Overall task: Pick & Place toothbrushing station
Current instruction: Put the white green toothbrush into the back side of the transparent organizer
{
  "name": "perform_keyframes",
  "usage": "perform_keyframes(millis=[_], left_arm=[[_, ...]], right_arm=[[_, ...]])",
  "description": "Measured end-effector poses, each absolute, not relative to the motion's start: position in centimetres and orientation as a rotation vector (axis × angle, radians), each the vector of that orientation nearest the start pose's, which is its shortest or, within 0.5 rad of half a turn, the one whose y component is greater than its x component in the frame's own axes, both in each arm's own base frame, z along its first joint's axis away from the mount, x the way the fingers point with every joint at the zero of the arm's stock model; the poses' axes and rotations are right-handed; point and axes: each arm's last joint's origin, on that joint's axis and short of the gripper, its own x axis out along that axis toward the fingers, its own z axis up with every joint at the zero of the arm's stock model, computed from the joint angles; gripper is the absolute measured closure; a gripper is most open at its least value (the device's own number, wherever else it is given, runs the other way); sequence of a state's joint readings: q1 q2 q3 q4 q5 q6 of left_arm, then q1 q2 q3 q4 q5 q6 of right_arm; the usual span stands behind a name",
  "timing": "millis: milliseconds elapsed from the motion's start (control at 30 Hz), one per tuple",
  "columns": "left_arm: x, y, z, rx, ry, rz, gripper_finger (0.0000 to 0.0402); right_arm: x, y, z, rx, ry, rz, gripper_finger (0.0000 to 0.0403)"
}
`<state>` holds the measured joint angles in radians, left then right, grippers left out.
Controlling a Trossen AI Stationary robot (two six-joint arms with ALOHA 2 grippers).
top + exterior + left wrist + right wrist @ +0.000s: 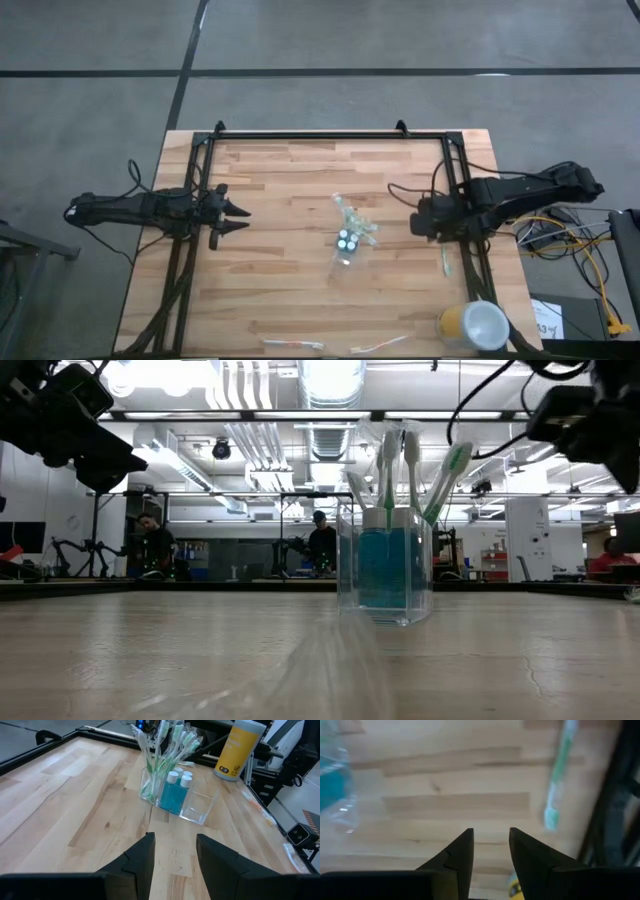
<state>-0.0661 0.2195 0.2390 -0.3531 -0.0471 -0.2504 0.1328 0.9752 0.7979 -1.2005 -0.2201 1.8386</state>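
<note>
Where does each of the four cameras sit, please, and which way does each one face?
High view: overhead, straight down on the table; both arms show.
Low view: table height, level past the clear cup into the room; arm parts hang at the top corners.
Left wrist view: on the left arm, facing the cup and yellow cup; left gripper open.
Right wrist view: on the right arm, facing down at a loose toothbrush; right gripper empty.
Shared: the cup of toothbrushes.
</note>
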Motion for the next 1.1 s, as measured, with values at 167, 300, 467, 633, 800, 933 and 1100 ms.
perform_keyframes(millis=[167,300,467,633,800,933,1100], left_arm=[[9.7,-0.5,19.4,-0.229,0.333,0.024,0.0252],[9.7,-0.5,19.4,-0.229,0.333,0.024,0.0252],[9.7,-0.5,19.4,-0.229,0.333,0.024,0.0252],[9.7,-0.5,19.4,-0.229,0.333,0.028,0.0252],[9.7,-0.5,19.4,-0.229,0.333,0.028,0.0252],[9.7,-0.5,19.4,-0.229,0.333,0.027,0.0252],[9.7,-0.5,19.4,-0.229,0.333,0.027,0.0252]], right_arm=[[13.3,4.2,24.2,1.538,1.306,-1.116,0.0264],[12.7,5.2,24.0,1.522,1.362,-1.161,0.0262],[12.7,6.3,23.6,1.470,1.403,-1.191,0.0261],[13.5,7.4,22.6,1.390,1.448,-1.190,0.0261],[14.3,8.7,21.3,1.299,1.527,-1.220,0.0261],[14.5,9.9,20.1,1.231,1.641,-1.269,0.0261],[14.9,11.1,18.8,1.150,1.684,-1.295,0.0265]])
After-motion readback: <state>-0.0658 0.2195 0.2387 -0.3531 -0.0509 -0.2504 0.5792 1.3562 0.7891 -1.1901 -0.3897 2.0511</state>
